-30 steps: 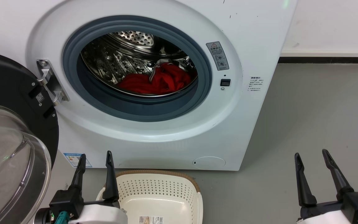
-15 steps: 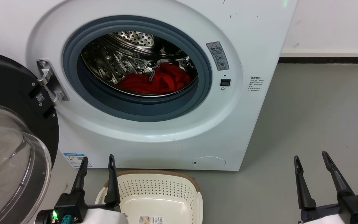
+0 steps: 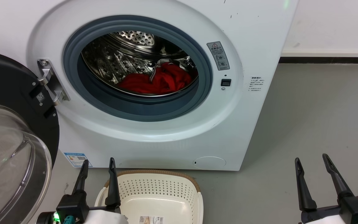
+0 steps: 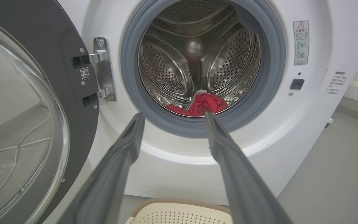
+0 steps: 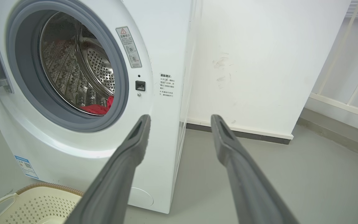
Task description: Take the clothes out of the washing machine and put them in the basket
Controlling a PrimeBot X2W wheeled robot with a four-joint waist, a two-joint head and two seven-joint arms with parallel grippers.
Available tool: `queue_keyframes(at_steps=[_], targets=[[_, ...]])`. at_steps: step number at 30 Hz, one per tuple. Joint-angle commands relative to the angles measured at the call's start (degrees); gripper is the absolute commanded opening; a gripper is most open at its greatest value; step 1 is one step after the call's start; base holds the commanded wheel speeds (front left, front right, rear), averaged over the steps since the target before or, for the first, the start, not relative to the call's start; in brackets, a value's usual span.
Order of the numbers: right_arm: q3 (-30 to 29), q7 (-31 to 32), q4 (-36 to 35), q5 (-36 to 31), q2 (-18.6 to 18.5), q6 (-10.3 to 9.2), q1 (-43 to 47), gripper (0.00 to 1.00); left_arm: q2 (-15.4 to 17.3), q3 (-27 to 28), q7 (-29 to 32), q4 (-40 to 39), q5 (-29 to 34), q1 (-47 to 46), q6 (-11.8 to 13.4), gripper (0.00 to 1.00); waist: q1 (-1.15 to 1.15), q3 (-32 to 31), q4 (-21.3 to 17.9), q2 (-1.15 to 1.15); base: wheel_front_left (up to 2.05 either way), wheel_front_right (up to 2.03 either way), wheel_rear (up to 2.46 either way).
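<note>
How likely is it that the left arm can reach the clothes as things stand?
Probably yes. The door stands swung wide to the left, nothing blocks the opening of the washing machine, and the open left pincer points toward the clothes lying low in the drum.

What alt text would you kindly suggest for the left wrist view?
Red clothes lie low in the washing machine's steel drum, beyond the open left gripper. The glass door stands open at left; the basket's brown rim shows below.
</note>
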Motion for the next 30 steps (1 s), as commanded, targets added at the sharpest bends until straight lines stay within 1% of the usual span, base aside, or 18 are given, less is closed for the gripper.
queue_keyframes(at_steps=[1,9,14,15,20,24,30], targets=[[-0.1,-0.1,0.1,0.1,0.0,-0.03,0.8,1.00,0.0,-0.1,-0.3,0.1,0.1,0.5,0.2,1.00,0.00,0.0,0.0,0.00,0.00,0.00,0.00],[0.1,-0.1,0.0,-0.1,0.0,-0.02,0.8,1.00,0.0,0.1,-0.3,0.3,0.4,0.4,0.4,1.00,0.00,0.1,-0.1,0.00,0.00,0.00,0.00],[0.3,-0.1,-0.1,-0.1,0.0,-0.02,0.3,1.00,0.0,0.4,-0.3,1.4,0.8,-1.4,0.7,1.00,0.00,0.8,-0.4,0.00,0.00,0.00,0.00],[0.6,-0.1,-0.3,0.0,0.0,-0.03,-1.0,1.00,0.0,0.7,-0.3,4.3,1.7,-4.5,-0.4,1.00,0.00,2.3,-1.2,0.00,0.00,0.00,0.00],[0.9,-0.1,-0.5,0.2,0.0,-0.02,-2.4,1.00,0.3,1.8,-0.3,10.6,2.4,-11.4,-3.0,1.00,0.00,4.8,-2.9,0.00,0.00,0.00,0.00],[1.1,-0.1,-0.5,0.6,0.0,-0.03,-3.7,1.00,1.6,2.2,-0.2,17.0,3.0,-19.2,-5.4,1.00,0.00,7.8,-4.6,0.00,0.00,0.00,0.00],[1.3,-0.1,-0.9,1.8,0.0,-0.03,-7.7,1.00,4.1,2.9,-0.2,30.7,3.1,-35.2,-7.2,1.00,0.00,14.6,-7.4,0.00,0.00,0.00,0.00]])
